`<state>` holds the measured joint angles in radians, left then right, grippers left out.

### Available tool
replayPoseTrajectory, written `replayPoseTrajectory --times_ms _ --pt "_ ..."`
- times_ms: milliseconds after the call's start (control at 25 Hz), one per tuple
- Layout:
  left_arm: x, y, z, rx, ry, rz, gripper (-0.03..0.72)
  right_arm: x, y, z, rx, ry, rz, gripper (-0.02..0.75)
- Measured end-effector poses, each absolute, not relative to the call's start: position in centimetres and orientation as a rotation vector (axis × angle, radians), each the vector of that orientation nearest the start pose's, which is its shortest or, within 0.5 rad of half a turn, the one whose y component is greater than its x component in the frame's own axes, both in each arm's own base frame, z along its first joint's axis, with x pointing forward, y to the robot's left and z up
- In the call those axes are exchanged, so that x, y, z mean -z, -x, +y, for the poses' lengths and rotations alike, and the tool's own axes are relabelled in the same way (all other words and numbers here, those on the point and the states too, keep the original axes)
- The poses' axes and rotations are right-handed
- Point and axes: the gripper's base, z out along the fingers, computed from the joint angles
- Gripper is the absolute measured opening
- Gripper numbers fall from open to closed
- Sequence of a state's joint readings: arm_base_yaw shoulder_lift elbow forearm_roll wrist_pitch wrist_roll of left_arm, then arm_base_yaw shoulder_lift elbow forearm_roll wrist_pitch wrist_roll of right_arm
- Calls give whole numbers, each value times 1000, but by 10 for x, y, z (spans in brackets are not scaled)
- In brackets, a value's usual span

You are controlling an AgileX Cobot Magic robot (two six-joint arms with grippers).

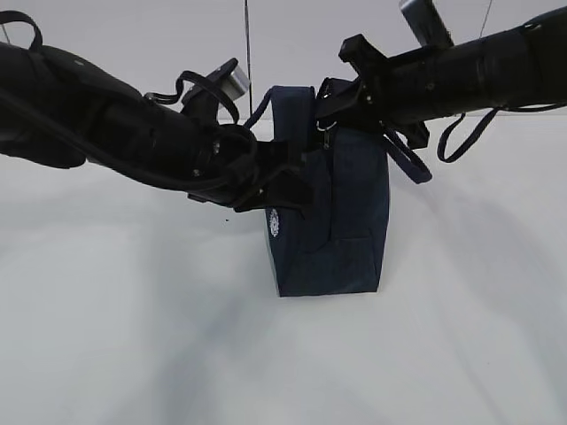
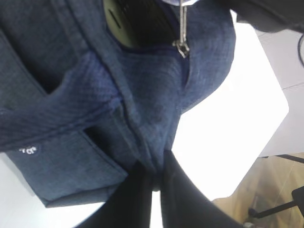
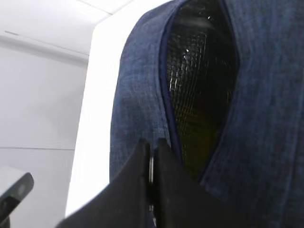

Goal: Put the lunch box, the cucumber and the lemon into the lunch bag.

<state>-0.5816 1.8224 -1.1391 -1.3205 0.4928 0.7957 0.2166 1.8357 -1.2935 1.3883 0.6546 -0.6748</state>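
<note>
Clearly both arms are busy with the lunch bag (image 1: 332, 221), which stands upright near the middle of the white desk (image 1: 133, 336), its small round logo facing the left arm. The left gripper (image 1: 297, 177) comes in from the left side and, in its wrist view, its fingers (image 2: 142, 190) are pressed together on a fold of the navy fabric about halfway up the bag — a pinch that looks meant to steady the bag and keep it from sliding or tipping. The right gripper (image 1: 341, 111) reaches across to the top of the bag, near the handles (image 1: 407, 159) and the silver zipper pull (image 2: 181, 45). Its jaws are closed nearly flat at the edge of the opening, and something thin seems caught between them, though whether that is the zipper tab or just the fabric rim I cannot tell.

Through the gap in the top the dark, shiny lining (image 3: 204, 80) shows, so the mouth is partly open. Deep inside there is a pale greenish patch (image 2: 114, 19) and a yellowish tint, possibly the lunch box lid and the lemon, but that is too dim to be sure of. No lunch box, cucumber or lemon lies on the desk in any view — so my judgement is that the packing is done and the zipper is the matter in hand.
</note>
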Motion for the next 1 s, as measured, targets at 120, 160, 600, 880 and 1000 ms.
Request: replayPoseTrajectory --times_ms 120,160,600,880,1000 --pt "-210 -301 -248 1068 -380 2425 -5 -253 -384 141 -1151 -52 2300 7" --pt "-210 -301 -248 1067 -387 2425 -4 -253 -383 140 -1137 -32 2307 7" --pt "-209 -300 -248 1029 -491 2394 435 -249 -378 139 -1040 192 2371 7" --pt "-209 -302 -247 997 -480 2383 340 -249 -376 140 -1052 226 2376 7" --pt "-209 -302 -246 992 -477 2382 244 -250 -376 140 -1050 234 2374 7"
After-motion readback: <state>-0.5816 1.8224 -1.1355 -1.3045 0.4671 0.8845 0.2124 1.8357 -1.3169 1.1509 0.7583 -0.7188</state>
